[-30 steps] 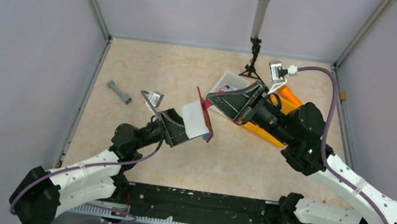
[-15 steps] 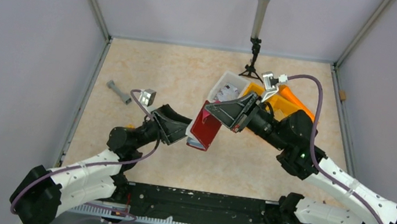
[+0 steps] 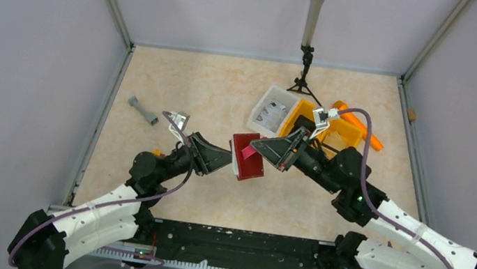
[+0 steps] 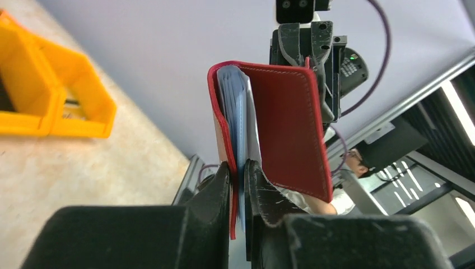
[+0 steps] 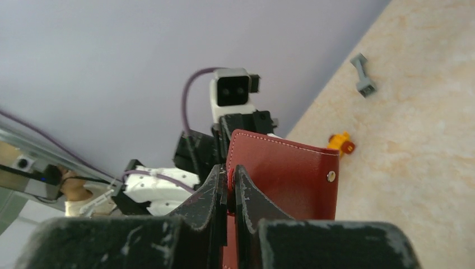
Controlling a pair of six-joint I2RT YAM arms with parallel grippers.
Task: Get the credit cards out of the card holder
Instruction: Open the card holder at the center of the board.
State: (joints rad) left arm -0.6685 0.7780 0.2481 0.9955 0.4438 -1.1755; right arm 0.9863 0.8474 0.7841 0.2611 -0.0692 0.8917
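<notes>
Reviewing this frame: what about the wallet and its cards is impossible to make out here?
Credit cards count: left wrist view shows only bunched edges inside the card holder.
Whether the left gripper pinches cards too or only a flap: its own jaws cover the contact.
Right wrist view: cards fully behind the red cover; right gripper hides its lower part.
White tray contents: too small, top view.

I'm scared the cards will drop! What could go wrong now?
1. The left tool seems to pinch the credit cards together with one flap of the card holder, so they may stay stuck inside.
2. The right tool grips only the small strap of the card holder, so it could slip off.
3. Both tools sit very close together, so they might bump.
</notes>
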